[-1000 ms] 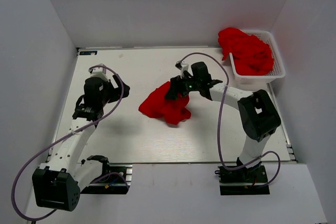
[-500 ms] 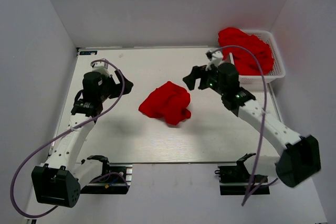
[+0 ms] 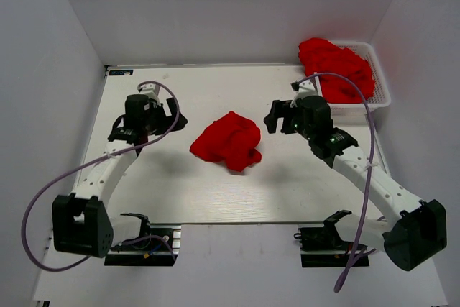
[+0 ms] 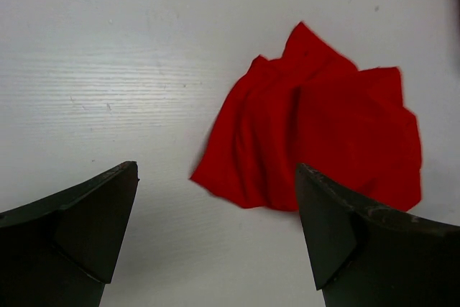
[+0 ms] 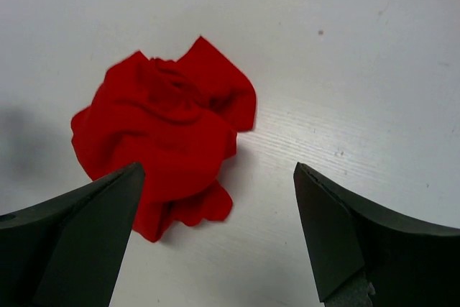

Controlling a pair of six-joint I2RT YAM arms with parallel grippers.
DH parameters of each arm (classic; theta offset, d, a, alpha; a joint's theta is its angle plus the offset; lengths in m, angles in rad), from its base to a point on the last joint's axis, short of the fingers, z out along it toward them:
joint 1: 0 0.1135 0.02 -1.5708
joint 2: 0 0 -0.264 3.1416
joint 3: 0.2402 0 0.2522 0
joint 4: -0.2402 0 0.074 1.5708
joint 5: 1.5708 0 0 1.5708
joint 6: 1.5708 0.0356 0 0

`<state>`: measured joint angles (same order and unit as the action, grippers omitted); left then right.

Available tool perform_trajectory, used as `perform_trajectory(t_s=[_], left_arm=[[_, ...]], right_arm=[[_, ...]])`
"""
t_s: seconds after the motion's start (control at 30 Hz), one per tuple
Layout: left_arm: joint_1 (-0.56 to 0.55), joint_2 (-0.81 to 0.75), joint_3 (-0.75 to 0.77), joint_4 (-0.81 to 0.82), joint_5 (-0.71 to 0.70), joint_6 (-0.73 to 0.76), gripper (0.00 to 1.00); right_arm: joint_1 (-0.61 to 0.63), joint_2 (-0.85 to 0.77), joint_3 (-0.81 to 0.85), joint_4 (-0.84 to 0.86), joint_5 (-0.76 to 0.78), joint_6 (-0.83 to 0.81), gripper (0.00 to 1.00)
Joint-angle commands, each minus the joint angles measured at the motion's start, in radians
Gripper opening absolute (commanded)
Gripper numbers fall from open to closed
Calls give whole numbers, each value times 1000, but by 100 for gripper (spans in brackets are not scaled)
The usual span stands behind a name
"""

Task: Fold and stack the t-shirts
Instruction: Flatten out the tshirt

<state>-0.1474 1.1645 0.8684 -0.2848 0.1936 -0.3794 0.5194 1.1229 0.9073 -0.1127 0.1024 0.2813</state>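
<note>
One crumpled t-shirt (image 3: 227, 140) lies unfolded; more shirts (image 3: 336, 68) heaped in basket (image 3: 381, 98); nothing stacked; left gripper (image 3: 173, 118), right gripper (image 3: 274, 116) both spread, empty.

No writing, number or brand can be read in any of the views. The only label-like mark is a small dark rectangular sticker (image 3: 122, 72) at the far left corner of the white wooden counter (image 3: 187, 192), seen from the top camera. It is too small to make out any characters.
</note>
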Motion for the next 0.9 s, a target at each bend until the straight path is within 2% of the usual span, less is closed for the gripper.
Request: perform_trajectory(t_s=[0.0,0.03,0.1,0.13,0.27,0.43,0.53,0.67,0.77,0.8,0.87], left_arm=[[-6,114,7,-2,78,68,100],[-6,135,-30,48,101,68,100],[-15,175,-55,82,124,68,100],[-15,222,-65,93,124,68,95],[-38,320,-55,84,95,80,86],[-84,397,-66,113,86,91,85],[-116,454,-66,136,95,91,84],[-158,526,-57,179,95,82,73],[-187,572,-36,167,55,73,47],[-196,572,-35,158,46,73,27],[-196,583,-26,157,26,62,6]], right_arm=[[4,12,24,-88,-56,12,90],[5,11,3,-88,-125,18,90],[7,20,-43,-88,-162,13,90],[8,23,-51,-97,-211,12,90],[17,55,-113,-107,-289,-13,90],[34,90,-162,-18,-412,1,90],[45,120,-160,21,-412,19,90],[47,172,-147,56,-380,88,90],[44,206,-136,97,-369,159,90],[45,206,-142,140,-372,183,90],[44,228,-148,180,-368,231,90]])
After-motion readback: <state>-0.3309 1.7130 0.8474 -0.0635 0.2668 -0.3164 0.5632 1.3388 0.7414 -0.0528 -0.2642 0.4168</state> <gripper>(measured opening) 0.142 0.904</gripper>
